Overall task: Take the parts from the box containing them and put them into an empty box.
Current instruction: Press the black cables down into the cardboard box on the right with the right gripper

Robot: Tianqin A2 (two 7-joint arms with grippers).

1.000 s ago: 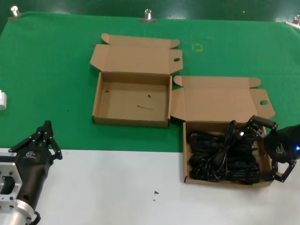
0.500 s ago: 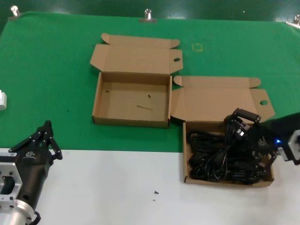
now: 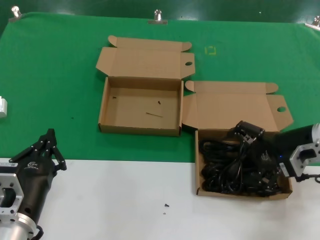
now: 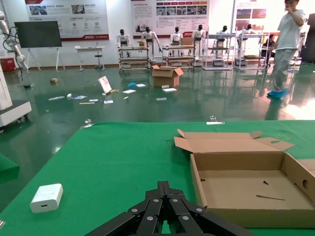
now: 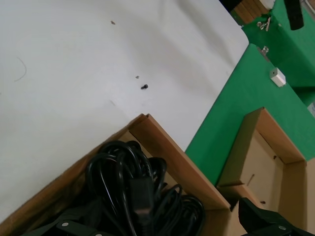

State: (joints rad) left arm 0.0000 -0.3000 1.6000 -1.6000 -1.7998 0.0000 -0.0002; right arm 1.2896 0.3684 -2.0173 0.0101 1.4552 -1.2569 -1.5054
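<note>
Progress so far looks like nil: nothing has been moved across. Far left, near bench edge, the left pincer [image 3: 48, 145] sits parked, its fingers drawn together to a point with nothing between them; a small white adapter [image 3: 2, 107] lies on the green mat beyond it. Centre-left, the empty box [image 3: 140, 111] stands open, lid folded back, floor bare save a thin dark line and a few specks; no cord in it. To the right and nearer, touching corner to corner with it, the box containing them [image 3: 244, 190] holds the whole tangle of parts [image 3: 227, 170], black cords piled wall to wall. Right pincer [image 3: 255, 150] is down over that pile, low in the box's right half; the wrist view shows one finger on each side of the frame with cords lying between and below, so it reads as spread wide, and I judge no cord is gripped yet. Remaining: grasp a bundle, lift it, carry it leftward to the marked box, then repeat for the rest.
</note>
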